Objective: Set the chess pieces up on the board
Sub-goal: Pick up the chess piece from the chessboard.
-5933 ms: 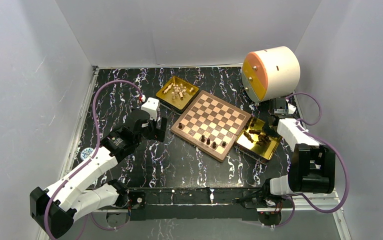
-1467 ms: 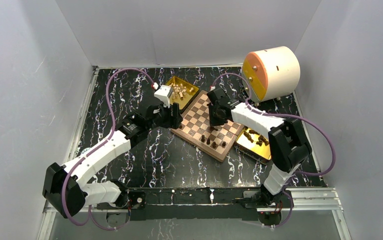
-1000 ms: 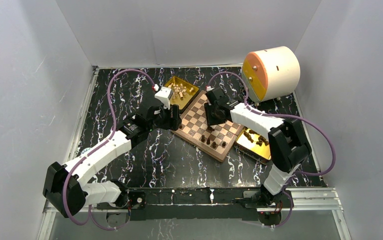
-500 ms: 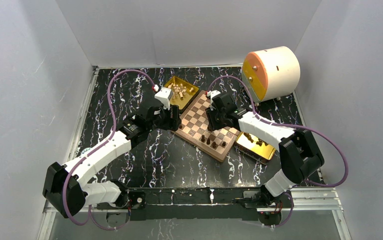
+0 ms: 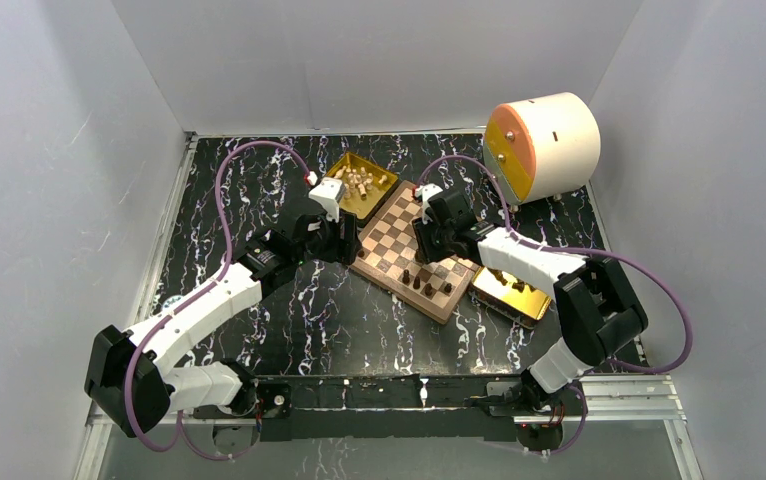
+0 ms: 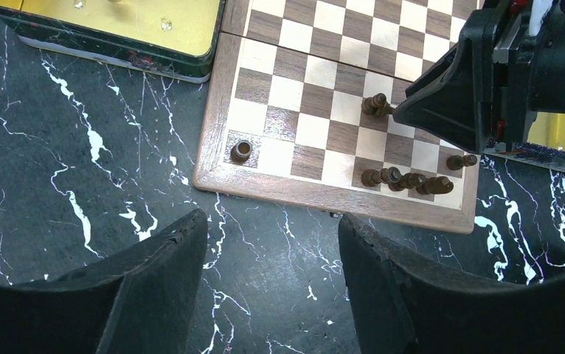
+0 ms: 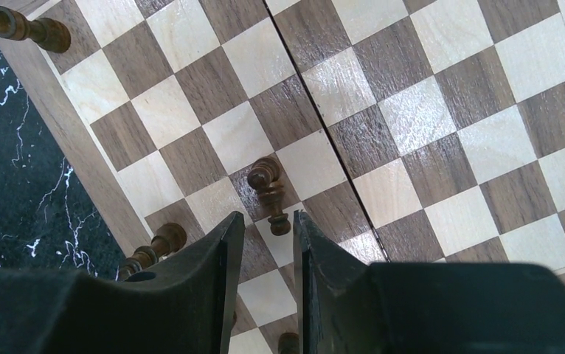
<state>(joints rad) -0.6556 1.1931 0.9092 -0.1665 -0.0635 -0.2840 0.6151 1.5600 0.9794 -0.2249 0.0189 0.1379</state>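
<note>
Top external view: a black marbled table [image 5: 359, 320] carries at far right a white drum with an orange face [image 5: 542, 145], which neither wrist view shows. The board [image 5: 389, 235] lies mid-table, turned cornerwise. A gold tray [image 5: 371, 162] at its far left holds cream pieces [image 5: 357, 182]. A second gold tray [image 5: 514, 293] at its near right lies partly under the right arm. The left gripper [image 5: 344, 245] sits at the board's left corner, and the right gripper [image 5: 427, 245] is over the board's middle. Finger spacing is not readable from here.

Left wrist view: the fingers [image 6: 169, 273] stand wide apart with nothing between them, above bare table just beside the board's near-left edge. This view shows plainly a hollow-topped corner piece [image 6: 241, 150] and a short row of dark pieces [image 6: 405, 179] along that edge.

Right wrist view: the fingers [image 7: 228, 247] are drawn close, leaving a narrow slit. One dark piece [image 7: 268, 193] stands upright with its top at the slit's mouth. Whether the pads touch it cannot be told. Both wrist views show the board's centre seam [image 7: 316, 112].
</note>
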